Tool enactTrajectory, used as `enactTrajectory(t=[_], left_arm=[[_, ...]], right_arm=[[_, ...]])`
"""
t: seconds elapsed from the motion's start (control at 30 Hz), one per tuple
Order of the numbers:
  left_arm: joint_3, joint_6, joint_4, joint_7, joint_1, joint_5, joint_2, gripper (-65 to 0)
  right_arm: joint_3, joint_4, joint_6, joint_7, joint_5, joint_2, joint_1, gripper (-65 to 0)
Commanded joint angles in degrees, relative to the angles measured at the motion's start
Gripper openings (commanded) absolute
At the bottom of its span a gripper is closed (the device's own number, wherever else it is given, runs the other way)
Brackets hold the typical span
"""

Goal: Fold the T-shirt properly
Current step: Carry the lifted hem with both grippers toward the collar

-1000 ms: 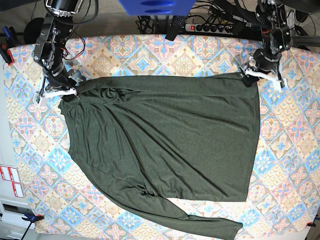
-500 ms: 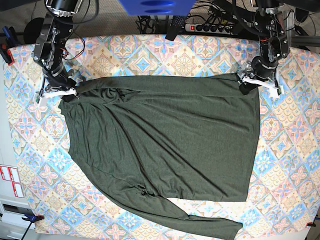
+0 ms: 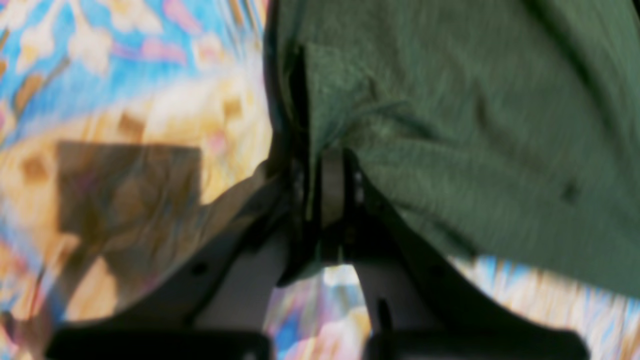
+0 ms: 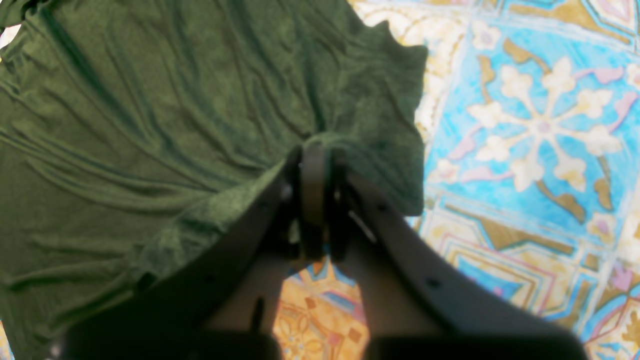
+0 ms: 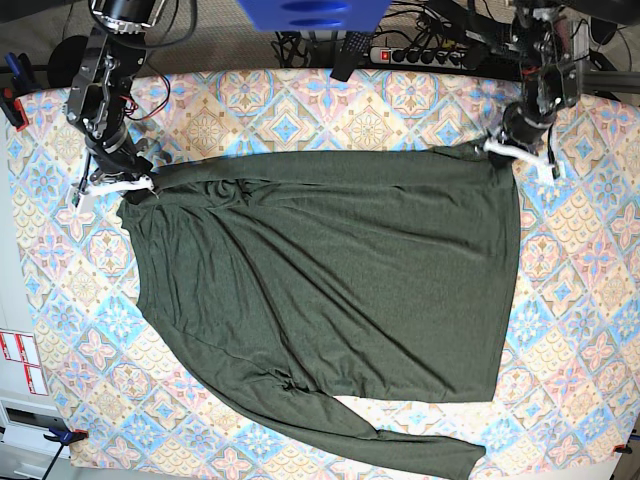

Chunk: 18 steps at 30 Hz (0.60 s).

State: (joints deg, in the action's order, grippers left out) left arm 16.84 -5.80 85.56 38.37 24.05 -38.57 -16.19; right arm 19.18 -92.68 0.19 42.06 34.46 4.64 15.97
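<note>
The dark olive-green T-shirt lies spread flat over the patterned tablecloth, with one long sleeve trailing toward the front edge. At the shirt's far right corner my left gripper is shut on the fabric. In the left wrist view the fingers pinch the cloth edge. At the far left corner my right gripper is shut on the shirt. The right wrist view shows the fabric bunched and creased where that gripper pinches it.
The tablecloth has a blue, orange and pink tile pattern. A power strip and cables lie behind the table's far edge. A blue object hangs at the top centre. Clamps hold the cloth at the left edge.
My left gripper has closed on the shirt's far right corner and shifted slightly toward the back. The right gripper has kept its grip and place.
</note>
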Motion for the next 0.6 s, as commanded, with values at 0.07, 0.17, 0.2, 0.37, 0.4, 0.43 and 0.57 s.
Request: enactTrajectory(t=[0.07, 0.17, 0.2, 0.37, 0.4, 0.43, 0.57], left_arm=[[0.5, 0.3, 3.1, -0.4, 2.5, 0.2, -2.0, -65.0], [1.8, 0.2, 5.6, -0.3, 5.3, 0.1, -2.9, -65.0], [2.1, 0.2, 6.4, -0.2, 6.0, 0.1, -3.1, -65.0], [4.7, 0.1, 10.7, -0.2, 10.9, 0.1, -4.3, -65.0], [5.1, 0.0, 11.5, -0.2, 11.8, 0.1, -4.3, -65.0], [5.2, -0.5, 12.3, -0.2, 12.5, 0.1, -4.3, -65.0], [7.6, -1.7, 13.9, -0.2, 14.1, 0.1, -4.3, -65.0]], right_arm=[[0.3, -1.3, 0.5, -1.0, 0.3, 0.5, 2.1, -65.0], [0.4, -1.3, 0.5, -1.1, 0.3, 0.5, 4.5, -65.0], [0.5, -1.4, 0.5, -1.2, 0.3, 0.5, 5.3, -65.0], [0.6, -4.6, 0.5, -1.5, 0.3, 0.5, 9.6, -65.0], [0.6, -5.7, 0.5, -1.5, 0.3, 0.5, 10.4, -65.0], [0.6, -7.1, 0.5, -1.5, 0.3, 0.5, 11.2, -65.0], [0.7, -12.6, 0.5, -1.5, 0.3, 0.5, 12.6, -65.0]])
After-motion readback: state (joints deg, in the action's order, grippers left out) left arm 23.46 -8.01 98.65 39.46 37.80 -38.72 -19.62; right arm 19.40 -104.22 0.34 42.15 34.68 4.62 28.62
